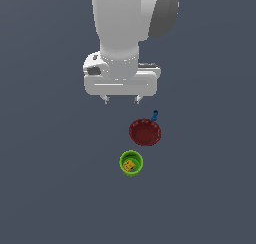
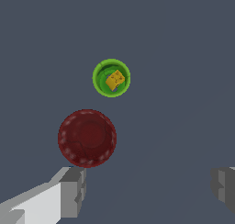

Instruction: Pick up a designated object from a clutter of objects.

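Gripper is seen hovering with jaws spread wide and empty, while the blue spool piece lies off toward the exterior view's right, just beside the red bowl, unseen in the wrist view.

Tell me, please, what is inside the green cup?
Inside the green cup sits a small yellow-orange block; the wrist view shows it too. The cup floor beneath the block is covered, so anything under it cannot be seen.

Both views look steeply down, sharing the red bowl.
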Available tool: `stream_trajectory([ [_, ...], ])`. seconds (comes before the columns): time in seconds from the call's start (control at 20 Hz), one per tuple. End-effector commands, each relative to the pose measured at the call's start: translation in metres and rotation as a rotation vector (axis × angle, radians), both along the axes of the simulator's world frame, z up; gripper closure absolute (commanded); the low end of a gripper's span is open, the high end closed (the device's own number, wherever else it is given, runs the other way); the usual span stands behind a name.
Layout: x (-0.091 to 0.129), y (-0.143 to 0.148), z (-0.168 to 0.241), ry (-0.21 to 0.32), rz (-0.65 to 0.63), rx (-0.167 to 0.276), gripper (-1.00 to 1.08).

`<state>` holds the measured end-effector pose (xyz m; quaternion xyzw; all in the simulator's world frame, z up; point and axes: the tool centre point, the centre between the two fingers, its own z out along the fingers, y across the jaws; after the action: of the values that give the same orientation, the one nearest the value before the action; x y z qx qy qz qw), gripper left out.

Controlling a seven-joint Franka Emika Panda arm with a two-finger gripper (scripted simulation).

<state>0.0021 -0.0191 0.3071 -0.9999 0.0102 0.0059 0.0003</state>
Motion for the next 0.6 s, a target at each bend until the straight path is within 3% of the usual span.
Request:
stream_trajectory([
  [0.0, 0.000, 0.000, 0.000, 0.000, 0.000, 0.000, -0.92],
  [0.55, -0.006, -0.003, -0.014, 0.051, -0.036, 0.006, -0.92],
])
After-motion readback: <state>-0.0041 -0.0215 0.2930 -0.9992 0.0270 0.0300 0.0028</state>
